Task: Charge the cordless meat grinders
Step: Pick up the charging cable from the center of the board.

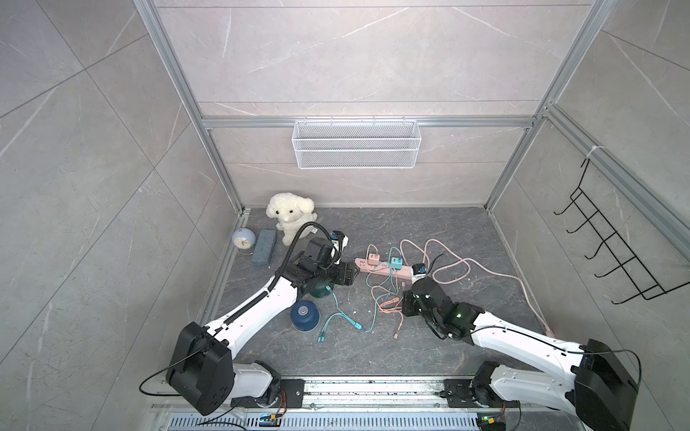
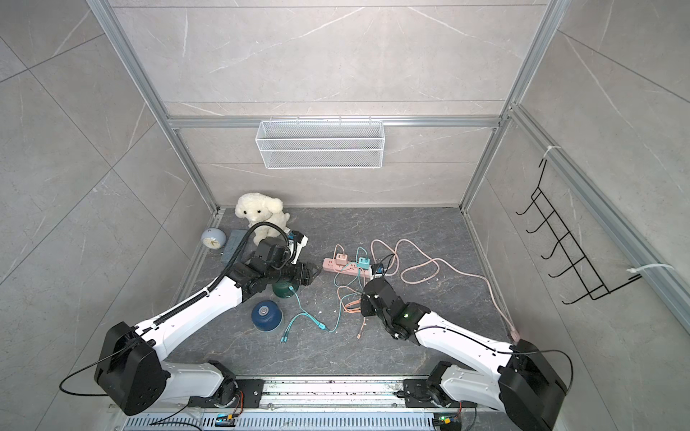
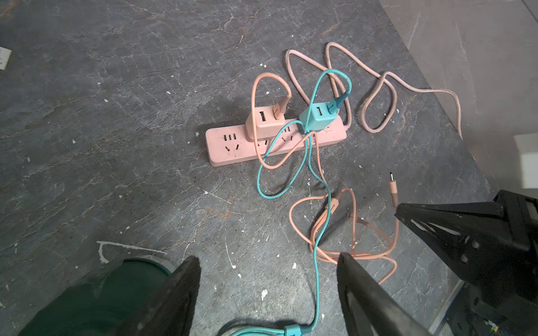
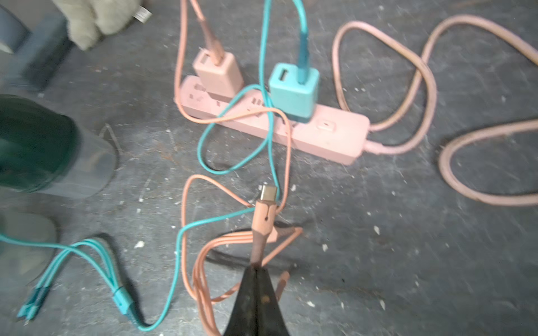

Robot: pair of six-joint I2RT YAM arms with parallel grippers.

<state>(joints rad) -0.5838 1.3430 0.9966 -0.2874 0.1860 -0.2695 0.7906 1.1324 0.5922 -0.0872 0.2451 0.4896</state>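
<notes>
Two cordless grinders sit on the left half of a dark stone bench (image 1: 373, 354), hemmed in by cable clutter. The blue grinder (image 1: 304, 315) stands upright and clear, silver hub facing up, axis vertical; just behind it the green grinder (image 1: 322, 290) is largely covered by the left arm, its top hidden in both top views. The left gripper (image 3: 267, 259) hangs spread and empty just beside the green grinder, aimed at one pink power strip (image 3: 221, 145) at mid-bench. Two chargers ride the strip, one pink (image 3: 262, 122), one teal (image 3: 317, 119), each feeding one multi-headed cable. The teal cable (image 1: 338, 306) runs to the green grinder's side; whether it is plugged in cannot be told. The right gripper (image 4: 255, 266), pressed together, pinches the orange cable (image 4: 263, 215) behind a plug that points toward the strip. A plush dog (image 1: 291, 216), a pale clock (image 1: 244, 239) and a grey block (image 1: 264, 247) crowd the far left corner.
</notes>
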